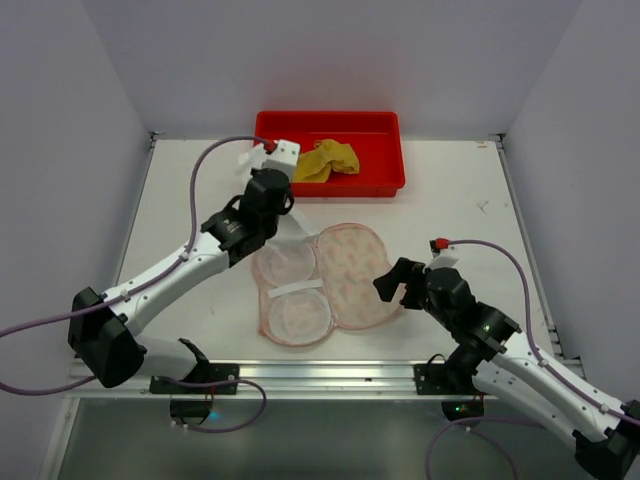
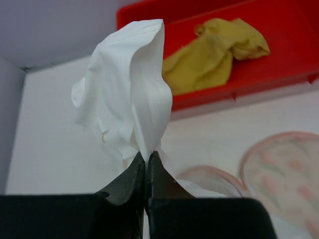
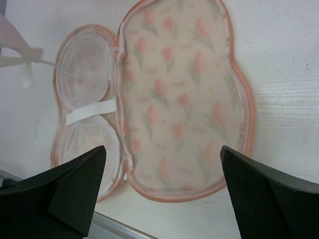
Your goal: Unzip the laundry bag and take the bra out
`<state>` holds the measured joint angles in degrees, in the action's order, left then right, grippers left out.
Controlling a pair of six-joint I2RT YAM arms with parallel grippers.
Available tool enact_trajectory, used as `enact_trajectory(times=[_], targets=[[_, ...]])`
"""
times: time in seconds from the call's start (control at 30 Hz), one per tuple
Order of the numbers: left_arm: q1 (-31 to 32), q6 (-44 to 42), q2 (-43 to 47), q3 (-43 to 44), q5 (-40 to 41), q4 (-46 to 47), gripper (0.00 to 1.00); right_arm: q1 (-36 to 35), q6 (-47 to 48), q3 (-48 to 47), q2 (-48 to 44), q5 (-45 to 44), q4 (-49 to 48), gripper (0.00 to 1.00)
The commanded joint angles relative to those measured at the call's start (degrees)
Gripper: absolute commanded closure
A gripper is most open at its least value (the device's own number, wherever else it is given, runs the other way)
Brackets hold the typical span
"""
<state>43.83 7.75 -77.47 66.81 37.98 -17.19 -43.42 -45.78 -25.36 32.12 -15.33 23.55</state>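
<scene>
Left gripper point(image 2: 147, 167) is pressed tight on a bunch of soft white fabric, which we take to be the white bra. The cloth stands up from the pinch like a little flag. A separate yellow cloth lies crumpled inside the red plastic tray point(image 1: 365, 188), around the tray's middle.

The peach printed, peanut-shaped fabric laundry bag point(image 1: 355, 275) lies on the near side of the tray, unzipped and folded open like a book. The long axis of each half runs from the tray toward the arm bases. So our guess is the unzipping is done, the bra is out, and it only needs dropping.

What the next move hangs on: the tray sits just ahead of the left fingers and a bit to the right, so the white cloth probably wants carrying over the tray's rim before letting go. The left arm is the one at the tray. The right gripper point(image 1: 395, 282) is spread wide with nothing in it, well off the tray's near side by the bag's right edge.

The left wrist camera shows the pinch itself, which the top camera doesn't. The right wrist camera shows the bag's pale lining with a white strap point(image 3: 92, 110) across it.
</scene>
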Motion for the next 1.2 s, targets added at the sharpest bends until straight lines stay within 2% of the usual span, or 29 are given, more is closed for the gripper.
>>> enact_trajectory(times=[0.0,0.03,0.1,0.23,0.33,0.47,0.53,0.57,0.7,0.73,0.83,0.9,1.03,1.17], targets=[[-7.2,-24.7,0.5,2.0,-3.5,24.8,1.0,0.3,1.7,-0.4,-1.0,0.9,-2.4,0.01],[-8.1,-31.1,-0.9,2.8,-8.0,27.4,1.0,0.3,2.0,-0.3,-1.2,1.4,-2.7,0.01],[-10.9,-36.2,-5.6,6.7,-11.0,34.6,1.0,0.3,3.4,-0.4,-1.1,2.9,-3.9,0.01],[-15.3,-48.0,-16.2,16.1,-21.5,39.1,1.0,0.3,4.2,-0.8,-0.5,4.0,-4.0,0.01],[-16.1,-58.1,-25.9,22.4,-23.5,43.5,1.0,0.3,5.3,-1.0,-0.1,5.5,-4.0,0.01],[-16.5,-65.5,-39.3,34.7,-23.6,44.0,1.0,0.3,5.7,-1.3,0.3,6.8,-4.0,0.01],[-16.7,-67.3,-45.4,37.2,-25.9,46.4,1.0,0.4,5.8,-1.4,0.7,7.2,-4.0,0.01],[-16.8,-66.9,-46.5,37.2,-27.2,50.3,1.0,0.4,6.0,-1.4,0.8,7.3,-4.0,0.01],[-16.9,-61.5,-52.1,39.1,-35.8,49.6,1.0,0.4,6.6,-2.0,2.6,7.5,-4.0,0.01],[-16.9,-60.2,-52.9,38.7,-39.6,50.2,0.98,0.5,6.8,-2.1,3.6,7.3,-4.0,0.01],[-16.2,-56.5,-55.6,37.7,-44.3,53.0,0.92,0.6,6.9,-2.3,5.2,6.8,-4.2,0.01],[-15.5,-54.1,-57.3,37.7,-45.7,53.5,0.87,0.6,6.9,-2.1,5.8,7.5,-4.8,0.01],[-14.3,-43.9,-59.7,39.4,-46.1,57.0,0.66,0.6,6.8,-1.3,6.5,8.7,-6.1,0.01],[-14.1,-34.0,-60.6,42.9,-47.6,55.6,0.69,0.6,6.7,-0.6,5.9,8.7,-6.2,0.01]])
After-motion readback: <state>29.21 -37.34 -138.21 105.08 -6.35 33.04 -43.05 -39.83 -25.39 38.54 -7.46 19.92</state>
